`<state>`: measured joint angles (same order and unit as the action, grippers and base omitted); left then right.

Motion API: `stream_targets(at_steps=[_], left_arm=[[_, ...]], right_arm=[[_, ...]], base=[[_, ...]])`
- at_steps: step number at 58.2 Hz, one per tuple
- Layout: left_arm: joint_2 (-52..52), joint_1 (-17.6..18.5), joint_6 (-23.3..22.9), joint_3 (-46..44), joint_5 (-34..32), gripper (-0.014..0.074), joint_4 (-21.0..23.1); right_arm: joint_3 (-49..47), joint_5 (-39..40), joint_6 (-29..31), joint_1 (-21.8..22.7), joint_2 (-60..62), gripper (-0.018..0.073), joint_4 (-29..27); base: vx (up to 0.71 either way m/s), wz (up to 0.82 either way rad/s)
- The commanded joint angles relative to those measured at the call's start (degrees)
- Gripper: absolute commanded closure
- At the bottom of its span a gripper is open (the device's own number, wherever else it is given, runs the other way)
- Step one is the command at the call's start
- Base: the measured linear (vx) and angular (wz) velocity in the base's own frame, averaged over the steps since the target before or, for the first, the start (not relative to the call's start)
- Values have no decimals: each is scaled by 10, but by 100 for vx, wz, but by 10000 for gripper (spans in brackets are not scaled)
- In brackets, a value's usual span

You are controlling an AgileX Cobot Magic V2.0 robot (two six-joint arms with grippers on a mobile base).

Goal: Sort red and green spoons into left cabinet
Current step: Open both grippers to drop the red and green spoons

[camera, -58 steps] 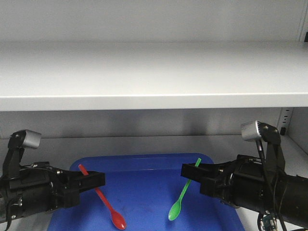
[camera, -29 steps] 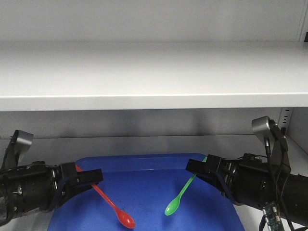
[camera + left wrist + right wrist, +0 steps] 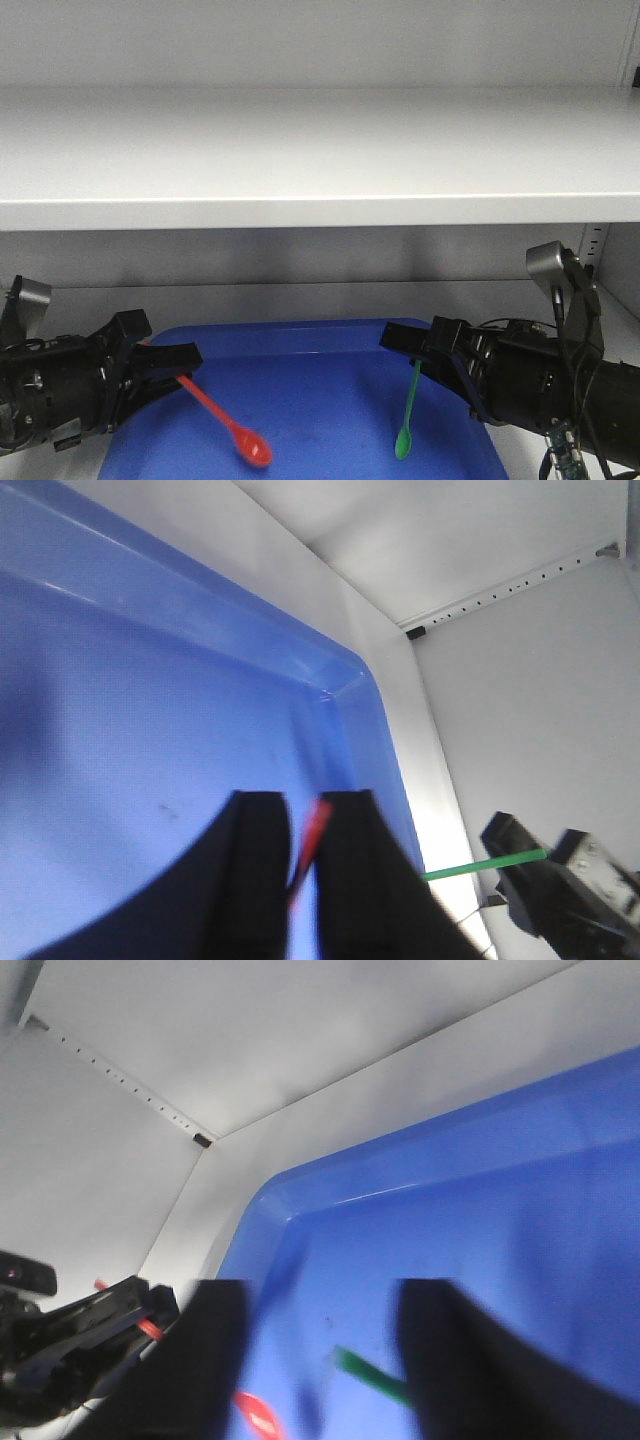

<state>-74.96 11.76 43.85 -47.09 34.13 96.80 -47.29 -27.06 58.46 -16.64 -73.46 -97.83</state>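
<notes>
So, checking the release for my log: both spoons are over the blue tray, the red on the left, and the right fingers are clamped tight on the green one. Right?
Not quite: the right wrist view shows the right gripper open, with the green spoon loose between its fingers. The rest holds: the red spoon is left, over the blue tray.

text: none legible | labels: none | brands: none | numbers: none

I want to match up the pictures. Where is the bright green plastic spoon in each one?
Front view: the bright green plastic spoon hangs almost upright at lower right, bowl down, over the blue tray.
Left wrist view: only its thin handle shows, at lower right.
Right wrist view: a short green piece shows at bottom centre.
Shared landmark: the blue tray, seen in every view.
</notes>
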Motion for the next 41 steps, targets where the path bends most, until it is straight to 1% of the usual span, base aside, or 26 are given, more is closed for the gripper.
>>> stream_targets(at_steps=[1,4,6,12,16,19,23,28,33,38,41], left_arm=[[13,3,-1,-17,12,211,41],[13,3,-1,-17,11,134,40],[13,3,-1,-17,8,96,39],[13,3,0,-17,-10,20,34],[13,1,27,-17,-25,-1,27],[13,1,48,-17,-33,0,17],[13,1,83,-17,-36,10,-3],[13,1,133,-17,-35,20,-48],[13,1,174,-17,-33,30,-105],[13,1,220,-17,-33,32,-166],[13,1,249,-17,-34,32,-192]], right_arm=[[-20,1,-13,1,10,-36,-42],[-20,9,-15,1,10,-93,-42],[-20,10,-13,1,10,-113,-42],[-20,10,7,2,10,-125,-42],[-20,10,35,2,10,-112,-42],[-20,8,59,2,10,-99,-41],[-20,8,108,2,10,-76,-35],[-20,8,179,2,10,-51,-1],[-20,8,248,2,10,-31,56],[-20,8,299,2,10,-26,103],[-20,8,328,2,10,-26,128]], base=[[0,0],[0,0],[0,0],[0,0],[0,0],[0,0],[0,0],[0,0],[0,0],[0,0],[0,0]])
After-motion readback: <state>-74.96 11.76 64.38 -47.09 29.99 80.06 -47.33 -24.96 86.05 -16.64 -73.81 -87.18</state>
